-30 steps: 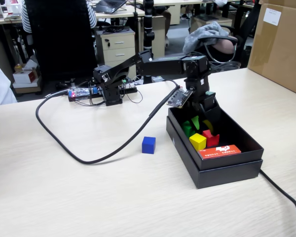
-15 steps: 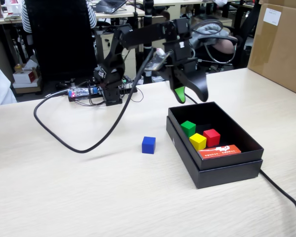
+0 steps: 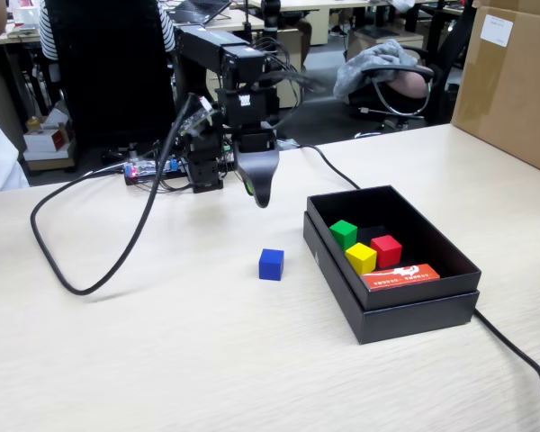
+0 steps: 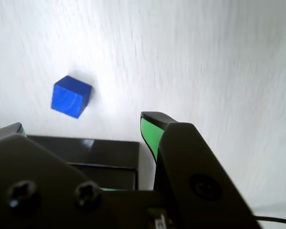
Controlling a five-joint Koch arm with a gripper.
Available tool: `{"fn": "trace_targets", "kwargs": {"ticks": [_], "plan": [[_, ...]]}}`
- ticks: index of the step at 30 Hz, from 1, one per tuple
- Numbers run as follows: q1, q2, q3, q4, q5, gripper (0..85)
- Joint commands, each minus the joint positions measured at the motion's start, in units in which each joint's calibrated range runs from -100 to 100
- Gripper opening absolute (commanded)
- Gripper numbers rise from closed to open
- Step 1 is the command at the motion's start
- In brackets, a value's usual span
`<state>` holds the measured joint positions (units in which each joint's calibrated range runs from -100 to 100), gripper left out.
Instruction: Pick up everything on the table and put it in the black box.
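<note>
Box [image 3: 391,301]: you have 3 cubes inside, green [image 3: 343,234], yellow [image 3: 361,258] and red [image 3: 386,250], close together near the middle; an orange-red card [image 3: 400,275] lies at the near end.
Blue cube [image 3: 271,264]: you will find it on the table [image 3: 207,351], just left of the box in the fixed view, apart from its wall. Wrist view shows it above the gap between the jaws.
Gripper [image 3: 257,191]: it hangs above the table, behind the blue cube, tips down. Your jaws stand well apart in the wrist view, green pads [image 4: 148,132] showing, nothing between them.
Table: pale wood grain; a thick black cable [image 3: 90,279] loops across it on the left.
Room: you see an office behind, with a drawer unit [image 3: 214,83] and a brown carton [image 3: 513,81] at right.
</note>
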<state>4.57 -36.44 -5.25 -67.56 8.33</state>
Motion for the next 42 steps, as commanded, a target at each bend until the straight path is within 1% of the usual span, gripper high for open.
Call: {"fn": "trace_targets", "kwargs": {"ticks": [1,7,12,18,34,35,36,37,39,40,42], "plan": [[-0.5,-0.2,3.8,2.4,0.5,48.5],[-0.9,12.1,11.7,2.4,0.9,48.5],[-1.0,26.7,19.0,2.3,0.9,48.5],[-1.0,37.4,25.4,1.6,1.3,48.5],[-0.5,45.2,26.0,1.3,2.0,47.2],[-0.6,45.7,26.1,1.3,1.9,45.7],[-0.6,46.5,26.9,1.3,1.8,41.8],[-0.6,46.8,27.2,1.3,1.8,39.6],[-0.8,47.3,27.6,1.4,1.9,31.1],[-1.0,47.5,28.4,1.3,2.1,17.0],[-1.4,47.5,29.5,1.4,2.1,1.1]]}}
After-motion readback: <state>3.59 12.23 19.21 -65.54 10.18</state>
